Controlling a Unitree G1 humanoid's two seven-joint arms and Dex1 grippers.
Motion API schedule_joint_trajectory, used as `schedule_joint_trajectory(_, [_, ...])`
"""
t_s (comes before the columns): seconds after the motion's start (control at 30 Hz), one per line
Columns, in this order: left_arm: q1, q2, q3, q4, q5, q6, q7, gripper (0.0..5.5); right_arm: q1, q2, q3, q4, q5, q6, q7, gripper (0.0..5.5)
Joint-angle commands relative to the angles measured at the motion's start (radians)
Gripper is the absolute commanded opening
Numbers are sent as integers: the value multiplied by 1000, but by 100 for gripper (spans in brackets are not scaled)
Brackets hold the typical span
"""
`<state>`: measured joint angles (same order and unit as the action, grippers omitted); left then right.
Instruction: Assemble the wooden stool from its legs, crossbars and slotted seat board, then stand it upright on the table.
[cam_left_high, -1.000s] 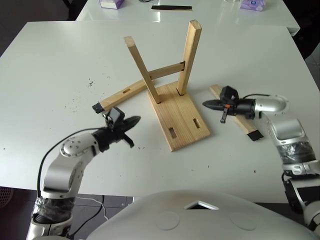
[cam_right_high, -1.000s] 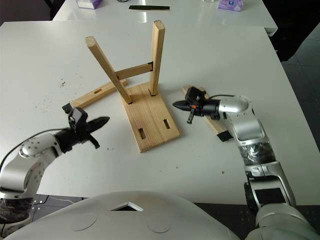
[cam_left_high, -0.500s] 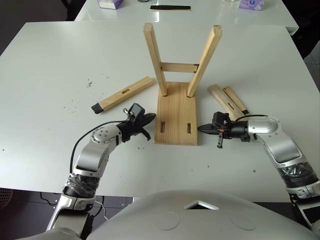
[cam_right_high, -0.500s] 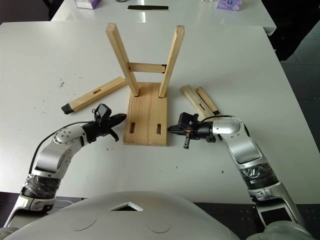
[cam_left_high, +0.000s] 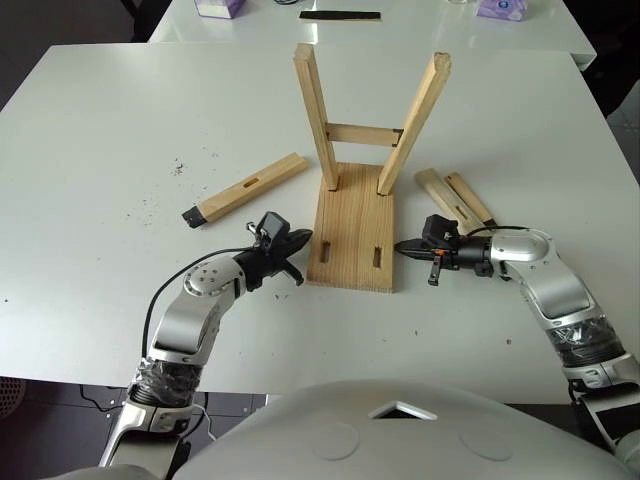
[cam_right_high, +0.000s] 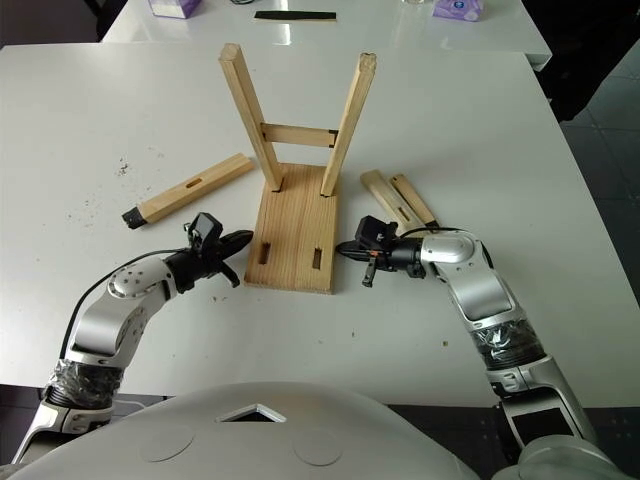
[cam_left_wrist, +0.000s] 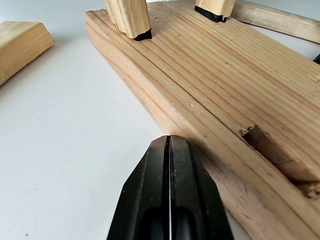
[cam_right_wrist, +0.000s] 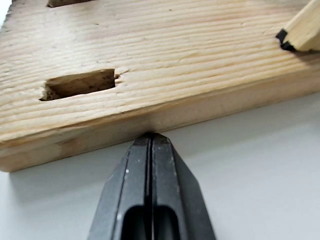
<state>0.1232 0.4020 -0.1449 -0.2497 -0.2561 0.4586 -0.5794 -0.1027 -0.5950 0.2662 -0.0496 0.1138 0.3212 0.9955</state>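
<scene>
Seat board (cam_left_high: 352, 235) lies flat on the white table (cam_left_high: 110, 130), mid-table. Two legs (cam_left_high: 317, 115) (cam_left_high: 413, 123) stand in its slots at the 12 o'clock end, splayed outward, with a crossbar (cam_left_high: 362, 134) joining them. The two slots (cam_left_high: 324, 251) at the 6 o'clock end have nothing in them.

A loose leg (cam_left_high: 248, 187) lies at 10 o'clock of the board, apart from it. Two loose bars (cam_left_high: 455, 200) lie side by side at 2 o'clock.

Left gripper (cam_left_high: 303, 236) is at the board's 9 o'clock edge, fingers pressed together, tip right at the wood. Right gripper (cam_left_high: 400, 247) is at the 3 o'clock edge, fingers together, tip against the board's side.
</scene>
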Motion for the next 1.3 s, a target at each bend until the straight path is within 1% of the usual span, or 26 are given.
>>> schedule_joint_trajectory(0.03, [28,-24,-29,-41,-19,27,1,0,-31,19,0,15,-2,-8,-19,3])
schedule_joint_trajectory(0.13, [26,-29,-24,-38,-16,28,5,0,-30,22,2,18,-2,-13,-31,3])
schedule_joint_trajectory(0.23, [14,-21,-7,-30,-7,24,12,0,-34,15,-36,10,20,-7,-45,3])
schedule_joint_trajectory(0.27, [9,-16,7,-22,-4,19,16,0,-33,7,-62,-9,45,6,-42,3])
schedule_joint_trajectory(0.37, [-2,5,85,-10,-16,8,30,0,-55,-18,-197,-30,132,16,-49,3])
schedule_joint_trajectory(0.43, [-4,13,140,-20,-38,5,31,0,-119,-18,-286,52,122,-22,-139,3])
schedule_joint_trajectory(0.5, [-6,7,202,-37,-74,6,38,0,-191,-27,-342,204,64,-73,-259,3])
schedule_joint_trajectory(0.53, [-10,1,227,-45,-93,8,42,0,-204,-34,-355,265,41,-104,-292,21])
schedule_joint_trajectory(0.57, [-16,-5,243,-50,-107,11,47,0,-199,-37,-362,302,26,-121,-313,27])
schedule_joint_trajectory(0.63, [-26,-21,263,-59,-130,16,62,0,-144,-28,-366,324,16,-130,-333,59])
schedule_joint_trajectory(0.8, [-15,-57,248,-78,-135,15,93,0,-18,-2,-378,301,22,-119,-375,132])
schedule_joint_trajectory(1.0, [1,-64,245,-82,-133,13,96,0,50,-58,-423,268,114,-85,-230,219])
schedule_joint_trajectory(1.1, [13,-68,247,-90,-137,12,103,0,76,-93,-421,218,164,-41,-134,265])
schedule_joint_trajectory(1.2, [25,-75,239,-91,-134,6,109,0,69,-113,-417,251,136,-62,-129,317])
schedule_joint_trajectory(1.23, [27,-77,236,-91,-133,5,110,0,61,-121,-425,275,130,-69,-133,328])
schedule_joint_trajectory(1.3, [33,-84,235,-93,-133,2,112,0,62,-146,-435,294,131,-80,-106,328])
